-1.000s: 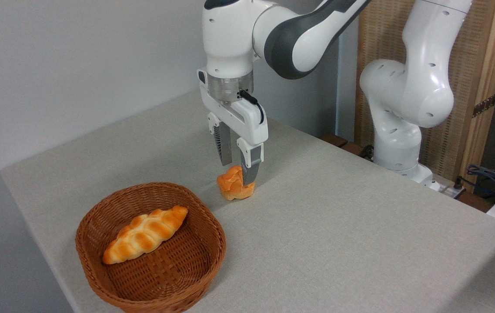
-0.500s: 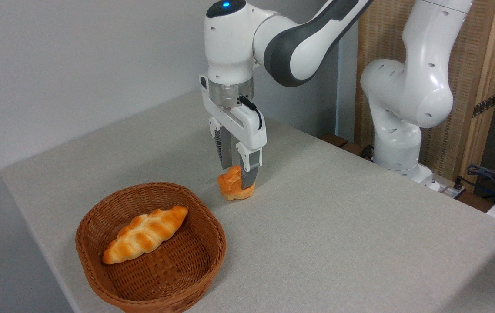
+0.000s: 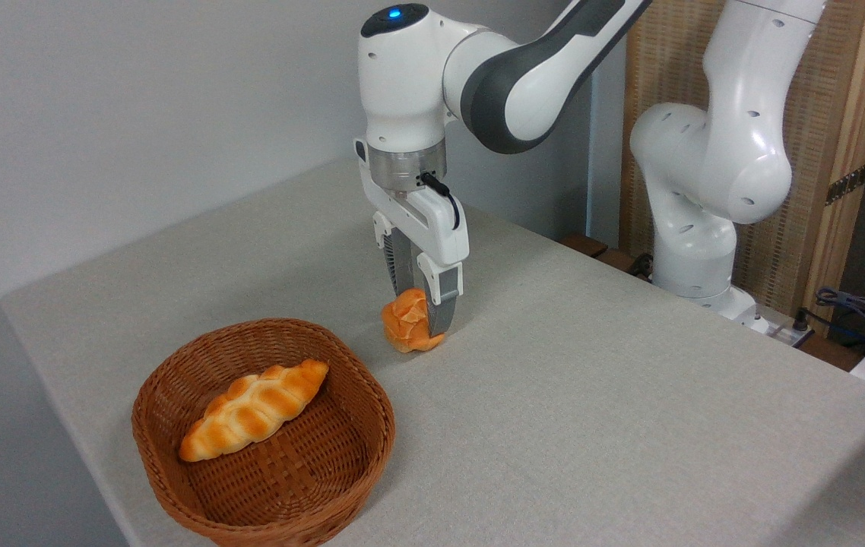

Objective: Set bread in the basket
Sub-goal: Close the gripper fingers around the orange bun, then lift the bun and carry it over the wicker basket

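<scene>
Looking like a robotics lab or test cell, not a kitchen. A white industrial arm is sitting bolted at the bench edge, status light glowing blue. The bench is wearing plain grey cloth against a bare grey wall. Loose cables are lying at far right beside a wood-framed screen. Bread and basket are reading as props.

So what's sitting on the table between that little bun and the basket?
Nothing: the camera view shows only bare grey table between the bun, not yet gripped by the hand, and the basket.
</scene>
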Controlling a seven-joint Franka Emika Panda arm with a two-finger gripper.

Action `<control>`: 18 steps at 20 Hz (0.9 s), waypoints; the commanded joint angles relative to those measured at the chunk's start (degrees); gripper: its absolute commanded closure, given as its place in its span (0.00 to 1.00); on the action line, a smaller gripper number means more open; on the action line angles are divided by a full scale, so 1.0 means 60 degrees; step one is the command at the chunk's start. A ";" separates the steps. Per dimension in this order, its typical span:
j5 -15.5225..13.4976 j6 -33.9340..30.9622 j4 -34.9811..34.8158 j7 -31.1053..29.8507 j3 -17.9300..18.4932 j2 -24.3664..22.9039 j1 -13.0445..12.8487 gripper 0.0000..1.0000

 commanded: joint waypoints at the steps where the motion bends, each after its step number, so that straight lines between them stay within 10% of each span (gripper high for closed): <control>1: 0.0104 0.0205 -0.0114 0.0083 0.0183 -0.0044 -0.0164 0.55; 18: 0.0031 0.0118 0.0047 0.0083 0.0241 -0.0088 -0.0149 0.81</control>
